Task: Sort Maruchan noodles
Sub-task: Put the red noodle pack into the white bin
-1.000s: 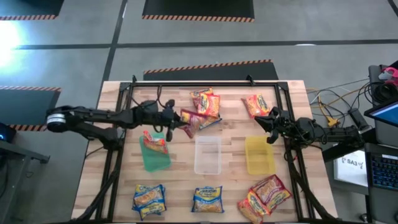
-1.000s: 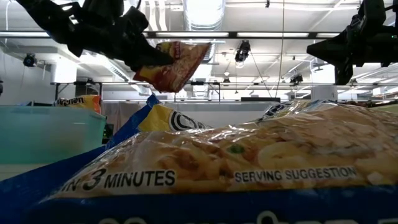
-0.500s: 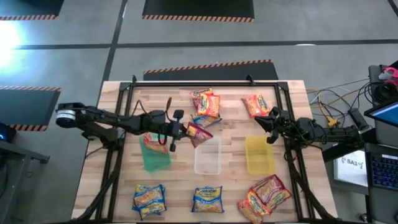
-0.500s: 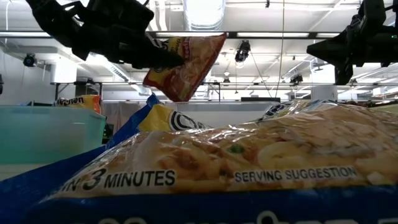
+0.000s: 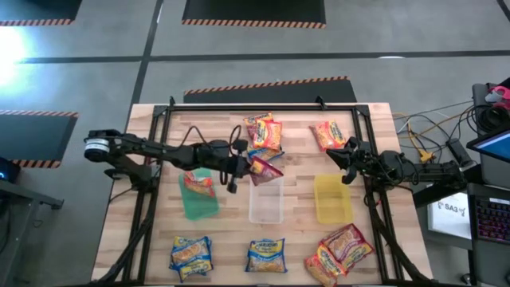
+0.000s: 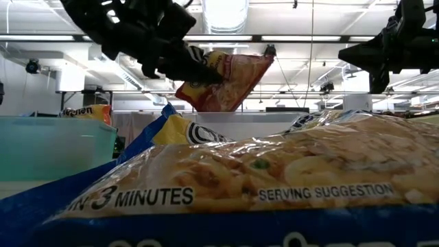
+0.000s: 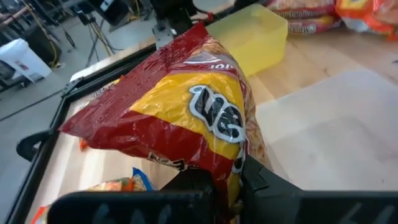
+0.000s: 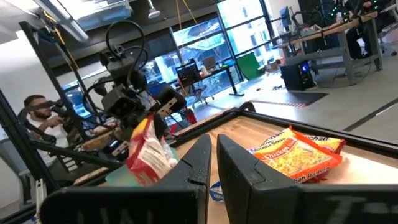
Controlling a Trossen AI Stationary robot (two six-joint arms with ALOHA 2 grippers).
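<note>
The left gripper (image 5: 245,165) clenches a red Maruchan packet (image 5: 265,167) above the clear bin's (image 5: 265,209) far rim. The green bin (image 5: 199,204) seems to hold one packet; the yellow bin (image 5: 332,201) none. The right gripper (image 5: 343,155), clenched empty, waits near the tabletop's right edge. Most packets remain unsorted.

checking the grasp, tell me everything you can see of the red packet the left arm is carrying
The red packet is crinkly glossy plastic, red with a yellow panel and white lettering. The left hand is shut on one edge of it, so it hangs tilted in the air over the far end of the clear bin, touching nothing else.
</note>
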